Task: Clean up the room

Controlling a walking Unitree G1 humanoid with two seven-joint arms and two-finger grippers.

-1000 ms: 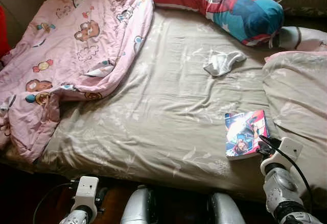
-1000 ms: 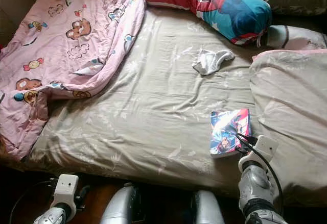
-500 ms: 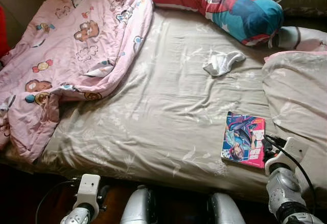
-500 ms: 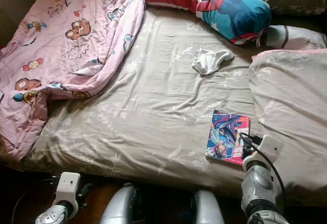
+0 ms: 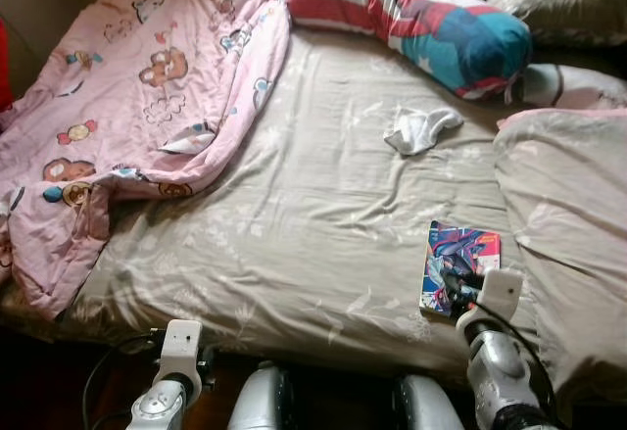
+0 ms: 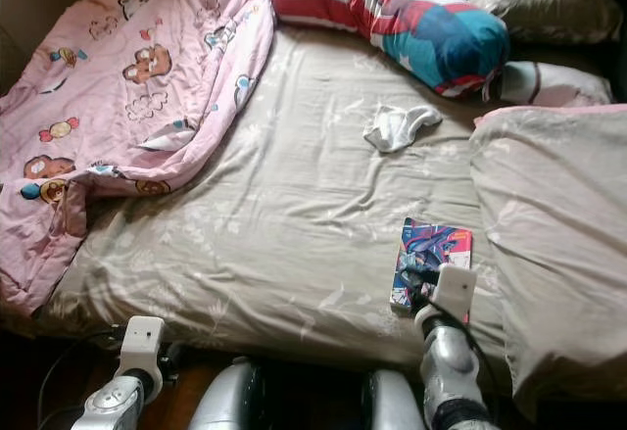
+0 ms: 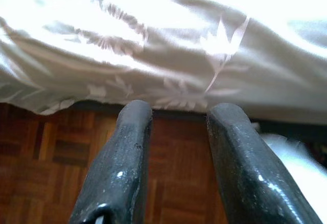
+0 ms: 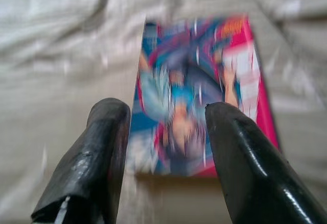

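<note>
Over the past second the comic book (image 5: 458,266) has stayed lying on the sheet, and the right arm has swung in behind its near edge. At 6 o'clock in the head view, the left gripper (image 7: 176,132) hangs low over the wood floor (image 7: 46,152) beside the bed (image 5: 323,205), its fingers spread and idle. At 5 o'clock the right gripper, fingers spread and holding nothing, points straight along the comic's cover, which looks like lining up for a fresh grasp. The book lies near the bed's front edge, just beside the beige duvet (image 5: 568,224) at 3 o'clock. Toward 1 o'clock, a crumpled white cloth (image 5: 421,126) waits on the bare sheet. Beyond it a striped bolster (image 5: 411,14) crosses the head of the bed, and a pink cartoon blanket (image 5: 137,117) lies bunched from 9 to 11 o'clock, likely later tidying.
</note>
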